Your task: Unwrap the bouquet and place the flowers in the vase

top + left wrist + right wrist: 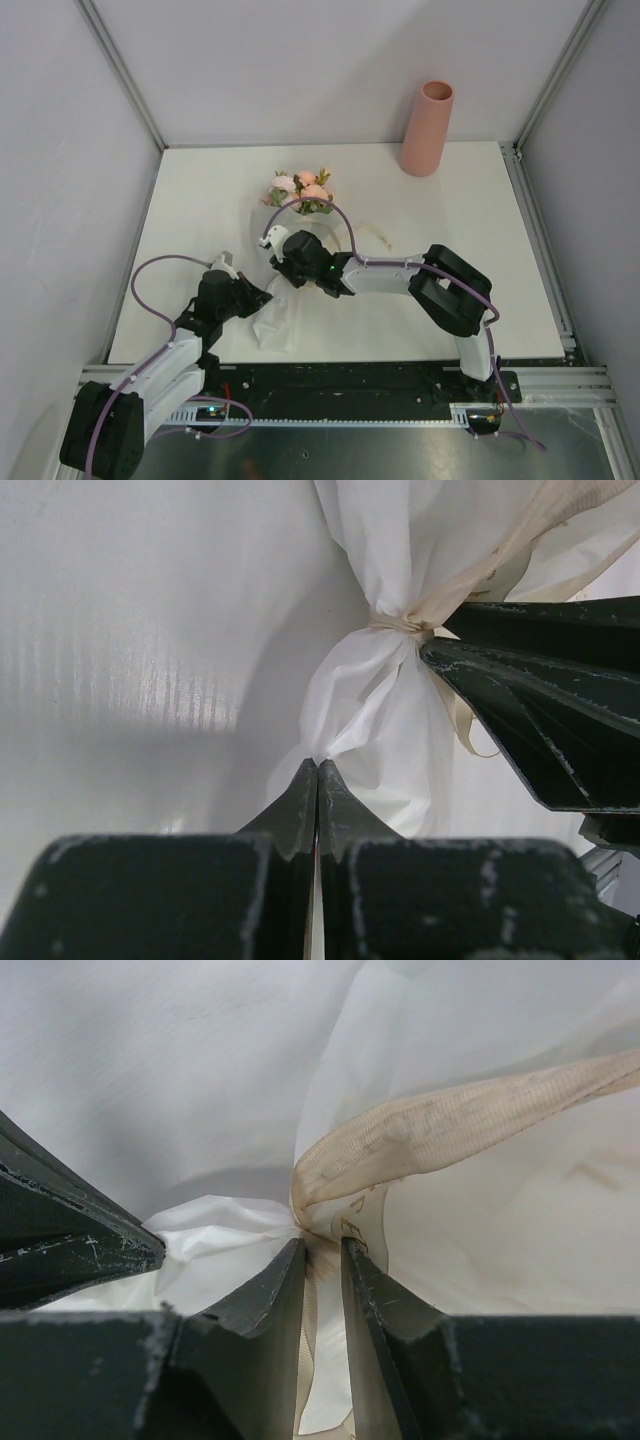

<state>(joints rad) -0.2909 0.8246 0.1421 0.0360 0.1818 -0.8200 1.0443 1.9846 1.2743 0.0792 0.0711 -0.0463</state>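
White walls and an aluminium frame box in a white table point(480, 300), where 2 robot arms work on a wrapped bouquet point(303, 192). At lower left of the overhead view, the left gripper point(317, 775) is clamped fully closed on the tail of the white paper point(385, 720), apparently to anchor the wrap while the tie is worked loose. At frame centre, the right gripper point(323, 1250) sits at the knot of the cream ribbon point(470, 1120). Its jaws are a narrow gap apart with a strip of ribbon between them, not visibly pinched. Beyond the knot, the flowers point(315, 190) lie on the table, heads toward the back wall. At upper right, well apart from both arms, the vase point(428, 130) stands upright with no flowers in it, so the unwrapping looks unfinished.
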